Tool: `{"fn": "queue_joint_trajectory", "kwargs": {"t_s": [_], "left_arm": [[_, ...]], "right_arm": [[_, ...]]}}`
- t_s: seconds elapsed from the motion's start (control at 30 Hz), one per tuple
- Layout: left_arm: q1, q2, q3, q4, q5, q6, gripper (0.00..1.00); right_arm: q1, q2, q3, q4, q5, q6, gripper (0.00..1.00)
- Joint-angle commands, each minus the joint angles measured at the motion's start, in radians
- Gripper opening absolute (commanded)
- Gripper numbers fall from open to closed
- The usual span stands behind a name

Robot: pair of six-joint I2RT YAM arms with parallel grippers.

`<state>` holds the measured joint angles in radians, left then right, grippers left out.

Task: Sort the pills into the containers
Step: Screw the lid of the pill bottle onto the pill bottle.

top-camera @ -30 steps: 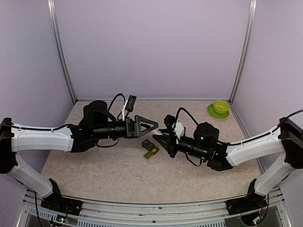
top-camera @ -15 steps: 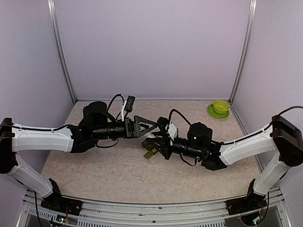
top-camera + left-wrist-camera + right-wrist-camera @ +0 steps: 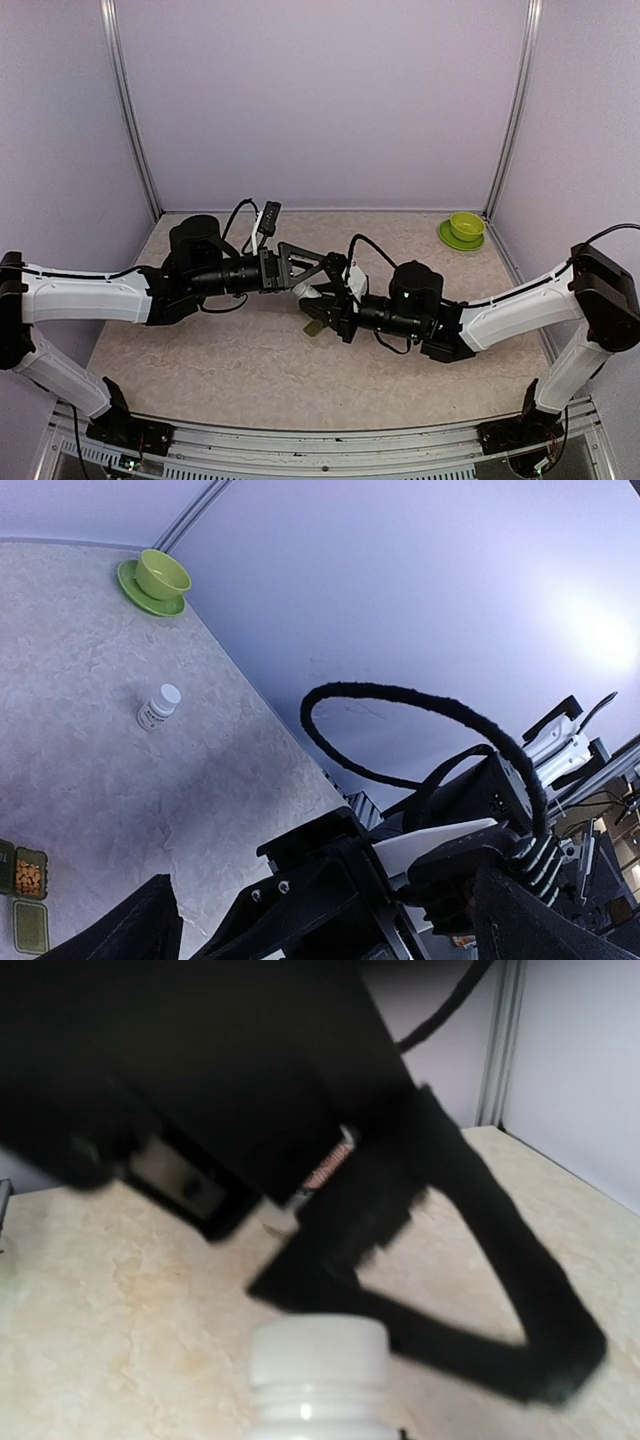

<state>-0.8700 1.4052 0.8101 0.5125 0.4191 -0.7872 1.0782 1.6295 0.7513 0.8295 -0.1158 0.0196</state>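
Note:
My right gripper (image 3: 319, 300) is shut on a white capped bottle (image 3: 318, 1370), held well above the table's middle. The left gripper (image 3: 330, 265) is open, and its black triangular finger (image 3: 450, 1260) hangs just beyond the bottle's cap. The dark green containers (image 3: 25, 900) lie at the lower left of the left wrist view, one compartment open with orange pills (image 3: 30, 877) in it. From above the containers (image 3: 313, 326) show only partly, under the right gripper. A second white bottle (image 3: 157, 707) stands on the table farther right.
A lime-green bowl on its saucer (image 3: 463, 230) sits in the back right corner, next to the wall post. Both forearms stretch across the middle of the table and meet there. Purple walls close in the table on three sides.
The right arm has moved slightly left with the white bottle, hiding more of the containers from above. The left gripper has hardly moved, and the two grippers now overlap.

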Motion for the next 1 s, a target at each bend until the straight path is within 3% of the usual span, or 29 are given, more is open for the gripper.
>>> {"fn": "queue_joint_trajectory", "kwargs": {"t_s": [0.0, 0.4, 0.97], "left_arm": [[0.015, -0.051, -0.017, 0.02, 0.015, -0.001, 0.99], [0.014, -0.049, -0.014, -0.025, 0.011, 0.008, 0.99], [0.006, -0.031, -0.014, 0.001, 0.039, 0.003, 0.99]], "right_arm": [[0.011, -0.078, -0.031, -0.039, 0.073, -0.024, 0.01], [-0.017, -0.167, -0.069, -0.072, 0.157, -0.065, 0.0], [-0.022, -0.099, -0.007, -0.068, 0.16, -0.059, 0.0]]}}
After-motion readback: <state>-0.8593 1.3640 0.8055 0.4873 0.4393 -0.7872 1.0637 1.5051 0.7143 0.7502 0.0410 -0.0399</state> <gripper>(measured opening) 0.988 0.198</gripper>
